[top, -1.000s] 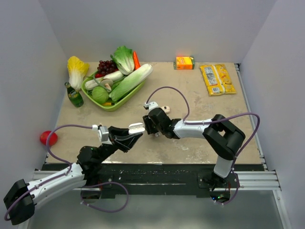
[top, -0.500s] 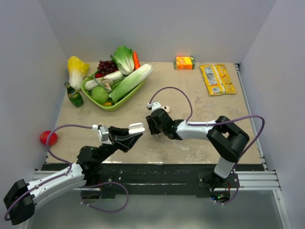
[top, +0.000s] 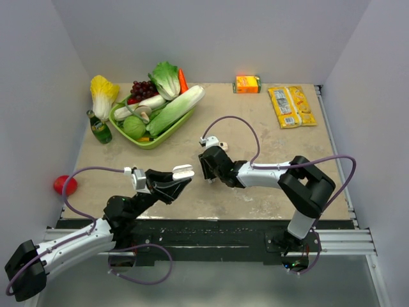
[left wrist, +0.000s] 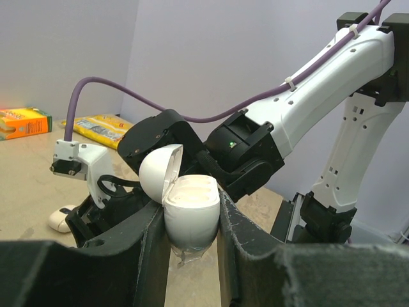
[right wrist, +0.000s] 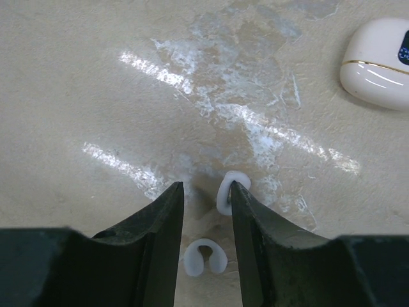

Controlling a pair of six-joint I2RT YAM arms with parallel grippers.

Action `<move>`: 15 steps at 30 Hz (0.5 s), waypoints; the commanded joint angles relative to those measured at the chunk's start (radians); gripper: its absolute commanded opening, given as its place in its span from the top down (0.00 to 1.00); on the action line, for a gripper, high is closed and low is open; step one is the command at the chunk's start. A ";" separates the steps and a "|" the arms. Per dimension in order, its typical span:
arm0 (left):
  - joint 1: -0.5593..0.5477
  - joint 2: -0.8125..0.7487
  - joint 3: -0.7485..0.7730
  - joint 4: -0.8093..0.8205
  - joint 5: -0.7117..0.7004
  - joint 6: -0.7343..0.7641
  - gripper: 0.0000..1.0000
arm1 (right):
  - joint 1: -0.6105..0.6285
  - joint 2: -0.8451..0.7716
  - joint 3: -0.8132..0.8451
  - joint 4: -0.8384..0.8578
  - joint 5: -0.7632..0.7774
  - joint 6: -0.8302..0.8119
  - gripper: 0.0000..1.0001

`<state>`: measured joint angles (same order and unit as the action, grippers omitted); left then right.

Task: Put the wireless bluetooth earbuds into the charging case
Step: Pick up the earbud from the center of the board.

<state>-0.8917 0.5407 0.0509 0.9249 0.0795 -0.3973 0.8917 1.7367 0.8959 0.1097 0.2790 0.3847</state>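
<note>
My left gripper [top: 181, 174] is shut on the cream-white charging case [left wrist: 192, 214] and holds it above the table with the lid open; the case also shows in the top view [top: 183, 171]. My right gripper [right wrist: 206, 187] is down at the table, jaws a little apart. Two tiny white earbuds lie on the table at its fingers. One earbud [right wrist: 225, 192] leans against the inner tip of the right-hand finger. The other earbud [right wrist: 204, 258] lies flat between the fingers, touching neither. In the top view the right gripper [top: 208, 167] mostly hides the earbuds.
A second small white pebble-shaped object [right wrist: 380, 61] lies just beyond the right gripper. A green tray [top: 151, 140] of vegetables, a green bottle [top: 99, 128], an orange carton [top: 248, 84] and a yellow packet [top: 291, 106] stand along the back. A red object [top: 65, 185] sits left of the table.
The right arm has shifted a little to the right, its gripper still low at the table. The left arm and the case have not moved.
</note>
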 commanded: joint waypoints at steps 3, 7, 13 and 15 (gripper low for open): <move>-0.004 0.004 -0.049 0.043 -0.014 0.011 1.00 | -0.005 -0.040 -0.025 -0.051 0.091 0.013 0.62; -0.004 0.010 -0.049 0.046 -0.015 0.009 1.00 | -0.005 -0.043 -0.035 -0.050 0.100 0.011 0.66; -0.004 0.019 -0.051 0.055 -0.014 0.003 1.00 | -0.005 -0.045 -0.037 -0.044 0.103 0.011 0.71; -0.006 0.021 -0.051 0.058 -0.011 0.003 1.00 | -0.005 -0.046 -0.037 -0.042 0.103 0.006 0.71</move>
<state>-0.8917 0.5571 0.0509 0.9257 0.0742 -0.4000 0.8898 1.7287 0.8623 0.0605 0.3504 0.3851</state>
